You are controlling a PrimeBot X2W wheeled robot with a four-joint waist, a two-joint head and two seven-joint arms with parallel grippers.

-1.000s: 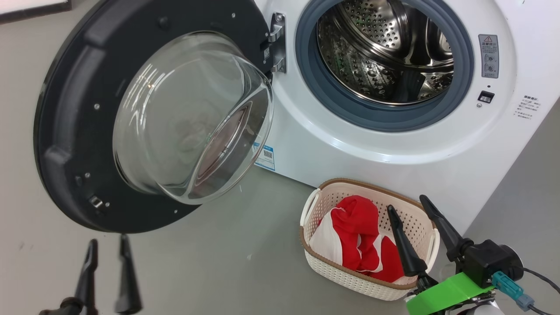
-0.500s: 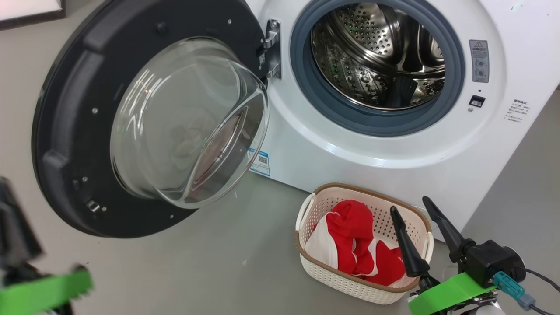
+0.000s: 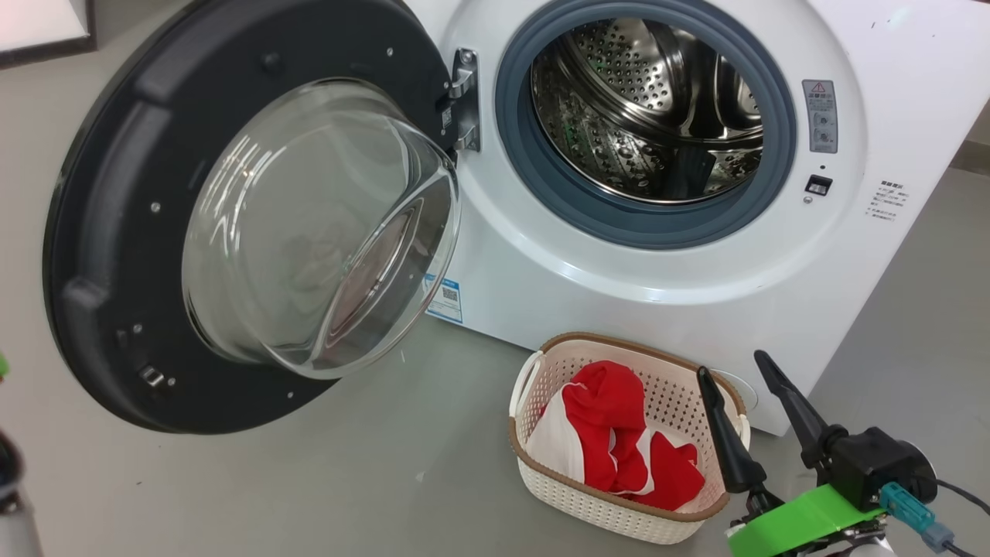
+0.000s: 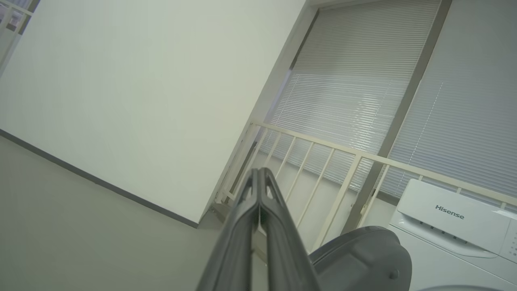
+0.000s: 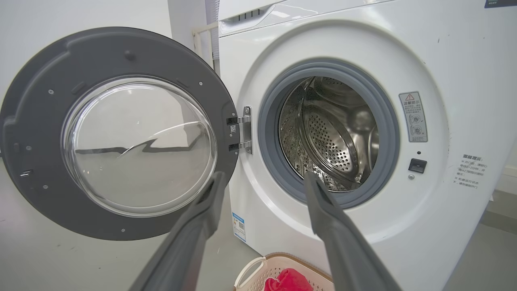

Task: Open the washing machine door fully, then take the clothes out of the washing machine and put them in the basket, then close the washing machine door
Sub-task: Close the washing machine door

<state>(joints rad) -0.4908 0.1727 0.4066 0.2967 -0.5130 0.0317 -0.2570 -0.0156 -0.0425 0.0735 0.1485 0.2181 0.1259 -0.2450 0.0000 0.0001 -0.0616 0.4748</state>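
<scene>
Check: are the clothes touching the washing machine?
Apart. The head view shows the clothes lying inside the basket, whose far wall stands between them and the washing machine front.

In my left wrist view I read "Hisense" in dark letters on the white drawer front (image 4: pixel 449 211) of the big white front-loading washing machine (image 3: pixel 696 294). Right of its drum opening, a tall grey sticker (image 3: pixel 820 116) bears a red warning triangle. The small blue-and-white label (image 3: pixel 444 298) low on the front shows a square code; the black print (image 3: pixel 884 203) further right is too small to read.
</scene>
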